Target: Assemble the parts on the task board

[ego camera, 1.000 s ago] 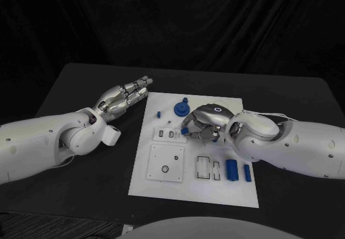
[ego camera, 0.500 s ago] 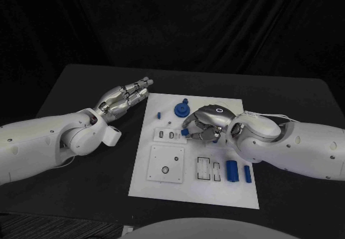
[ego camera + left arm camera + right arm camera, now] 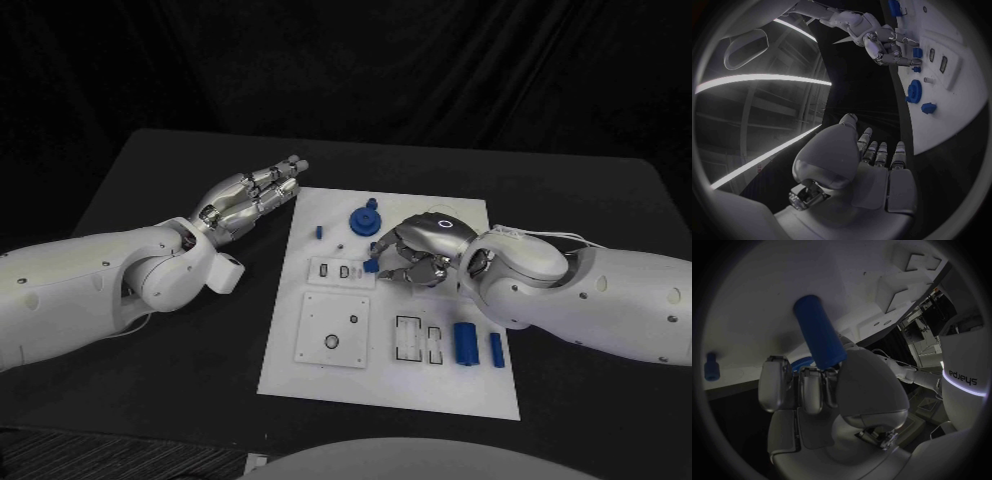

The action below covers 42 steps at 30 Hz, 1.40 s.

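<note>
Right hand (image 3: 414, 252) curled down over the middle of the task board (image 3: 387, 380), gripping a blue peg (image 3: 820, 335) — plainly clamped against the fingers (image 3: 811, 385) in the right wrist view, its free end jutting out toward the white plate. Just a blue nub of it peeking out in the head view.

Left hand (image 3: 248, 197) off the plate, hovering over the black table (image 3: 159, 160) beside the board's far left corner — fingers straight, close together, holding nothing.

Handling, by the look of it: rigid moulded plastic, light, smooth and likely a bit slick. Best taken round the middle of the shaft, tip left free for seating in a socket.

Now the count. One blue gear (image 3: 364, 216) near the far edge. One small blue pin (image 3: 319, 231) toward the far left corner. Two blue cylinders near the right edge — a thicker one (image 3: 466, 341), a slimmer one (image 3: 496, 347) just beside it. One peg in hand. At least six blue parts in all, counting the small one beside the gear, as far as can be made out.
</note>
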Each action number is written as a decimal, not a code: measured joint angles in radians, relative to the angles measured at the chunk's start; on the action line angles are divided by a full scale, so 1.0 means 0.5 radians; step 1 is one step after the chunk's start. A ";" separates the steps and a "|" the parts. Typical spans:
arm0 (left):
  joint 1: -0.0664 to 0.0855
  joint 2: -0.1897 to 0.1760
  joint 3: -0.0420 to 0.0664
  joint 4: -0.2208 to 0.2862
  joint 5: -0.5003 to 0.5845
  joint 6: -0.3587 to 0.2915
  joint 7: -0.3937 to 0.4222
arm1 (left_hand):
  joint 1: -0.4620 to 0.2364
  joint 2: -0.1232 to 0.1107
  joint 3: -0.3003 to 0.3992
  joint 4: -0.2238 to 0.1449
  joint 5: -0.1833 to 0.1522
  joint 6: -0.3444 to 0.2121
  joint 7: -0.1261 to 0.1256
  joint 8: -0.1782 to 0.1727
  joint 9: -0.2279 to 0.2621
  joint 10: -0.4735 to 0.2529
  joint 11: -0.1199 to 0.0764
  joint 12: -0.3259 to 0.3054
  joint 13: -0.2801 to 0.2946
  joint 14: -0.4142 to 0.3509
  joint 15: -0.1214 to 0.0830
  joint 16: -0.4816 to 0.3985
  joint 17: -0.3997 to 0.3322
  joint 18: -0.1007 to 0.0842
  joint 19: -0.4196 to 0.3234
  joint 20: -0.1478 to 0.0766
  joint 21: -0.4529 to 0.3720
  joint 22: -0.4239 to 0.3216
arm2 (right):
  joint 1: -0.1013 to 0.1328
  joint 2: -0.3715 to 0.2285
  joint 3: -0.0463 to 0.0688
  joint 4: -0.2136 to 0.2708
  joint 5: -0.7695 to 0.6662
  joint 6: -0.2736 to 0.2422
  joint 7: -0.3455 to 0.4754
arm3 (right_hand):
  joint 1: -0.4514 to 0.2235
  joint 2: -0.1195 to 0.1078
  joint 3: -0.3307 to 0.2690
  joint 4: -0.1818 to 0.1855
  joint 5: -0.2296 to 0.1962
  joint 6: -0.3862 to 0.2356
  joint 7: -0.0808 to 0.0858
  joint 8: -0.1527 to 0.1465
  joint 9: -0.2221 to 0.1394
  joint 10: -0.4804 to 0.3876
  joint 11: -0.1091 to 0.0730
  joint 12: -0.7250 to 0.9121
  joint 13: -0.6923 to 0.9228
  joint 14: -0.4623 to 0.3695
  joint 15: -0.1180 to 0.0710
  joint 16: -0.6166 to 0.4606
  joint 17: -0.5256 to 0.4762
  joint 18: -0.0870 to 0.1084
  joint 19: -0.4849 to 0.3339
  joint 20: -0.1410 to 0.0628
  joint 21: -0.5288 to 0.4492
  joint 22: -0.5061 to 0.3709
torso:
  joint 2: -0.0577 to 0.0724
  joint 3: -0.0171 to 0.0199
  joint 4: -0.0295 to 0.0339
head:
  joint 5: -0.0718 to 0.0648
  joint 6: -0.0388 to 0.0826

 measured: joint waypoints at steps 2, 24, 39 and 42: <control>0.000 0.003 0.000 -0.003 0.000 0.002 -0.001 | 0.000 0.000 0.000 0.000 0.000 0.000 0.000 0.000 0.000 0.000 0.000 0.000 0.000 0.000 0.000 0.000 0.000 0.000 0.000 0.000 0.000 0.000 | -0.001 0.003 0.000 0.000 0.000 -0.001 0.002 | 0.002 0.002 0.000 0.000 0.015 0.032 -0.001 0.012 0.006 0.000 0.000 0.000 0.000 0.000 0.000 0.000 0.000 0.000 0.000 0.000 -0.007 0.000 | 0.001 0.0000 0.000 | -0.002 -0.003; -0.004 0.009 0.000 -0.012 0.000 0.016 -0.009 | 0.000 0.000 0.003 -0.004 0.000 0.000 0.000 0.000 0.000 0.000 0.000 0.000 0.000 0.000 0.000 0.000 -0.001 0.000 -0.007 0.007 0.000 0.001 | -0.003 0.025 0.000 -0.022 0.000 -0.035 0.030 | -0.031 0.017 -0.035 0.035 -0.062 0.035 0.011 0.015 -0.001 0.000 0.000 0.000 0.002 0.000 0.000 -0.009 0.000 0.000 0.000 0.000 -0.007 0.000 | 0.001 0.0000 0.001 | 0.002 -0.011; -0.006 0.007 0.000 -0.014 0.000 0.024 -0.022 | 0.000 0.000 0.005 -0.006 0.000 0.000 0.000 0.000 0.000 0.000 0.000 0.000 0.000 0.000 0.000 0.000 -0.001 0.000 -0.007 0.007 0.000 0.001 | -0.003 0.010 0.000 -0.014 0.000 -0.060 0.051 | -0.068 0.022 -0.047 0.059 -0.100 0.014 0.018 -0.005 -0.007 0.000 0.000 0.000 0.001 0.000 0.000 -0.009 0.000 0.000 0.000 0.000 -0.007 -0.001 | 0.001 0.0006 0.000 | 0.014 -0.011; -0.006 0.006 0.000 -0.013 0.000 0.026 -0.024 | 0.000 0.000 0.005 -0.006 0.000 0.000 0.000 0.000 0.000 0.000 0.000 0.000 0.000 0.000 0.000 0.000 -0.001 0.000 -0.007 0.007 0.000 0.001 | -0.003 0.005 0.000 -0.013 0.000 -0.067 0.056 | -0.068 0.022 -0.047 0.059 -0.100 0.013 0.017 -0.005 -0.008 0.000 0.000 0.000 0.001 0.000 0.000 -0.009 0.000 0.000 0.000 0.000 -0.007 -0.001 | 0.001 0.0004 0.000 | 0.015 -0.013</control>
